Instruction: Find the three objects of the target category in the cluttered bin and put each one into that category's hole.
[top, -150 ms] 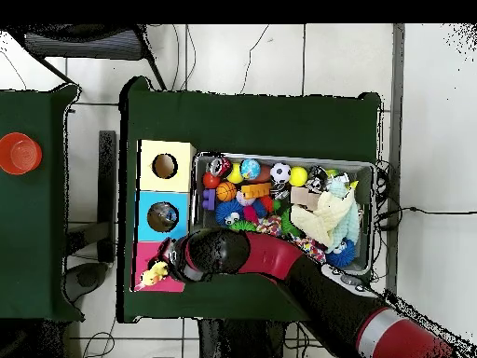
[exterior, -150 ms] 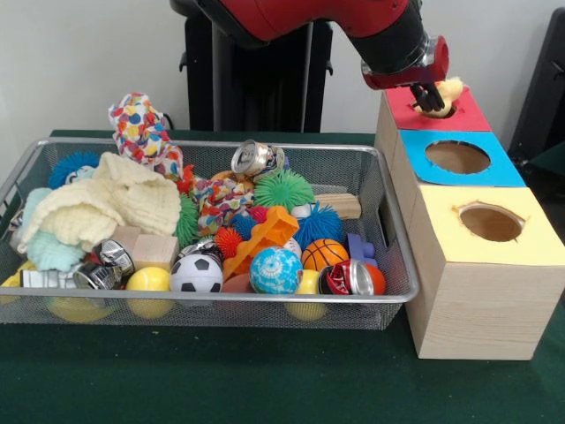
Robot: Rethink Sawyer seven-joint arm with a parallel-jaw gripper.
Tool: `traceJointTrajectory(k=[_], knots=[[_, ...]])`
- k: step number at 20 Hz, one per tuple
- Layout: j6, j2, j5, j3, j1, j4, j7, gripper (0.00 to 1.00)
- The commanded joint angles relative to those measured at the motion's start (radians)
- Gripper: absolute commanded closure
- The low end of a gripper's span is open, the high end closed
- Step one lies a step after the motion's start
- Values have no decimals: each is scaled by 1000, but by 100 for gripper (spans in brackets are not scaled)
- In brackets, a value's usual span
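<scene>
1. A toy duck (exterior, -150 ms: 451, 88), pale yellow and soft-looking, sits pinched in the gripper (exterior, -150 ms: 432, 98) directly over the hole of the red box top (exterior, -150 ms: 468, 115); in the overhead view the same yellow duck (top, -150 ms: 155, 273) lies on the red panel.
2. Gripper fingers are closed on that duck, pointing down into the red hole.
3. Next along the wooden box come the blue top (exterior, -150 ms: 460, 157) and the yellow top (exterior, -150 ms: 491, 223), each with a round hole.
4. Beside the box stands the wire bin (exterior, -150 ms: 388, 221), heaped with a cream knit cloth (exterior, -150 ms: 110, 205), a patterned cloth (exterior, -150 ms: 141, 128), spiky balls, a soccer ball (exterior, -150 ms: 195, 273), cans and wooden blocks.
5. Everything rests on the green table (exterior, -150 ms: 265, 380).
</scene>
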Motion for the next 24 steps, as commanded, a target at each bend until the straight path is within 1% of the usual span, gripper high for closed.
traceJointTrajectory(k=[1,3,6,8,10,11,13,16,19,24], knots=[[79,-158,45,-62,-5,16,127,100],[31,-151,42,-53,-10,16,119,100],[-31,-118,32,-41,-17,5,103,100],[-45,-133,37,-35,-16,20,112,100],[-55,-162,53,-26,-19,65,134,100],[-68,-172,62,-22,-21,99,151,100],[-68,-177,84,-16,-27,147,168,100],[-111,-178,91,-18,-21,179,179,100],[-151,-183,102,-28,0,211,202,100],[-167,-210,139,-27,19,247,217,100]])
